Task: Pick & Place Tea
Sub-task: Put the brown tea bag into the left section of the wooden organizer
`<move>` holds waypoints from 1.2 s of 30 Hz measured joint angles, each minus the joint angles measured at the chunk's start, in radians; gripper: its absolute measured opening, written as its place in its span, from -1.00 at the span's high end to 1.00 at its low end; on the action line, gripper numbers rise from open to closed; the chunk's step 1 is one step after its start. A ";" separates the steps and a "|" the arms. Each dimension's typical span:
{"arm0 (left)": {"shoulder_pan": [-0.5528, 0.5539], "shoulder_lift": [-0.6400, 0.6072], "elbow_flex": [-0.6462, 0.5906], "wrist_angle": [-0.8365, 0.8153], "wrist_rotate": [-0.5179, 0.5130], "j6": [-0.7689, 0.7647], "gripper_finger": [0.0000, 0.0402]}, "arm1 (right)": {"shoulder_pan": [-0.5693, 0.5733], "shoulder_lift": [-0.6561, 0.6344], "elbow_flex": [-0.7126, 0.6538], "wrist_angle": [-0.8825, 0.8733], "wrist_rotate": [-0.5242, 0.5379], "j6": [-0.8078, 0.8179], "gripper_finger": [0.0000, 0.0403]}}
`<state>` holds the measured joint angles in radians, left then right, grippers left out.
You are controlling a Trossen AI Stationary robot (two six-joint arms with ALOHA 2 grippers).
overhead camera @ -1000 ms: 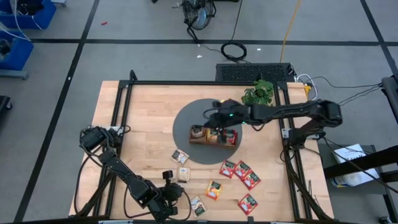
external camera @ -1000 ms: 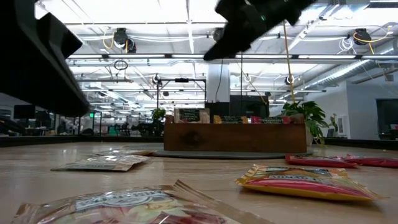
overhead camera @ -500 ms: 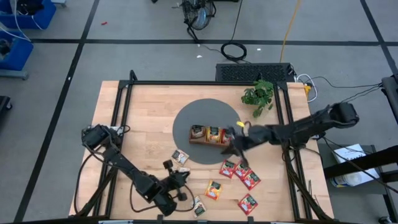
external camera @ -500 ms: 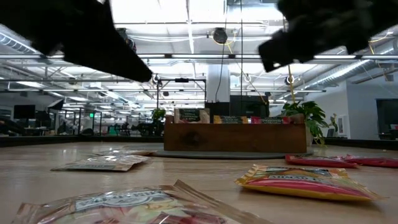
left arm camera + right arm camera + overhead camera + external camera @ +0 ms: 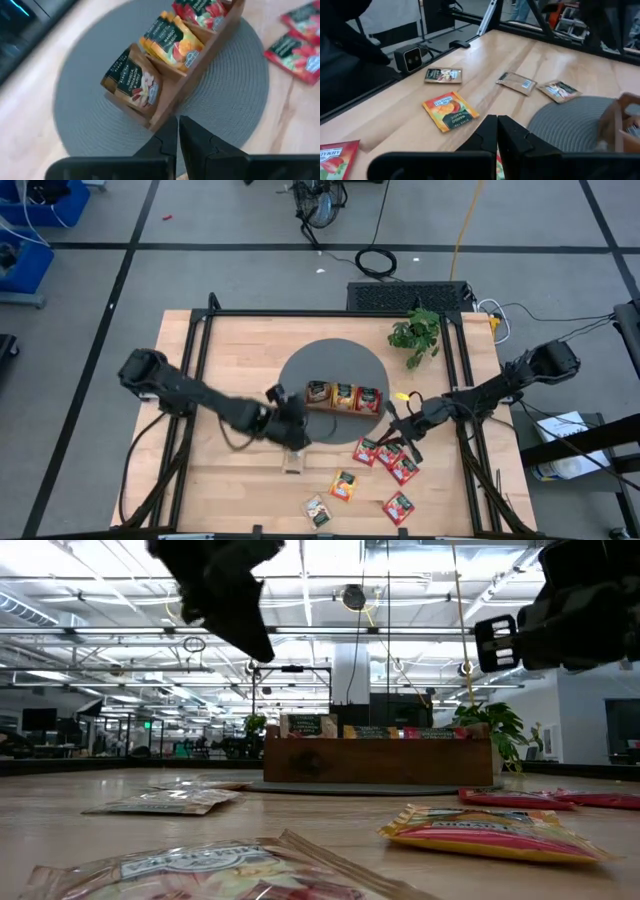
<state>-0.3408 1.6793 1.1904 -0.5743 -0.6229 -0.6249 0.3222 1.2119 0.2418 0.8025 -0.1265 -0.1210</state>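
Observation:
The brown wooden tray (image 5: 343, 397) stands on the round grey mat (image 5: 300, 370). It holds pale, orange and red tea packets upright in its three compartments (image 5: 135, 82). Loose tea lies flat on the table: red packets (image 5: 388, 456), an orange one (image 5: 343, 485) and pale ones (image 5: 292, 460). My left gripper (image 5: 298, 435) hovers shut at the mat's near edge, just short of the tray's left end (image 5: 178, 120). My right gripper (image 5: 392, 428) hangs shut above the red packets, right of the tray (image 5: 497, 120). Neither has anything between its fingers.
A green plant (image 5: 415, 332) stands at the far right corner. A small black camera (image 5: 411, 59) sits at the table's near edge. Black frame rails (image 5: 200, 350) run along the left and right sides. Bare wood lies left of the mat.
My left gripper has swung from the near edge up and toward the far side, ending beside the tray's left end. My right gripper has left the tray and gone down toward the near right, over the red packets. The loose packets have stayed put.

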 joint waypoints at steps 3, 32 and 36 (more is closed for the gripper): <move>0.097 -0.004 -0.001 0.017 0.173 0.062 0.87 | 0.000 -0.012 -0.016 0.014 0.002 0.004 1.00; 0.326 0.129 -0.001 0.078 0.290 0.346 0.87 | 0.001 -0.023 -0.028 0.005 0.052 0.136 1.00; 0.327 0.125 -0.002 0.116 0.253 0.408 0.87 | 0.000 -0.023 -0.028 -0.003 0.052 0.132 1.00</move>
<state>-0.0140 1.8041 1.1883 -0.4580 -0.3700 -0.2167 0.3225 1.1889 0.2142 0.7998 -0.0746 0.0105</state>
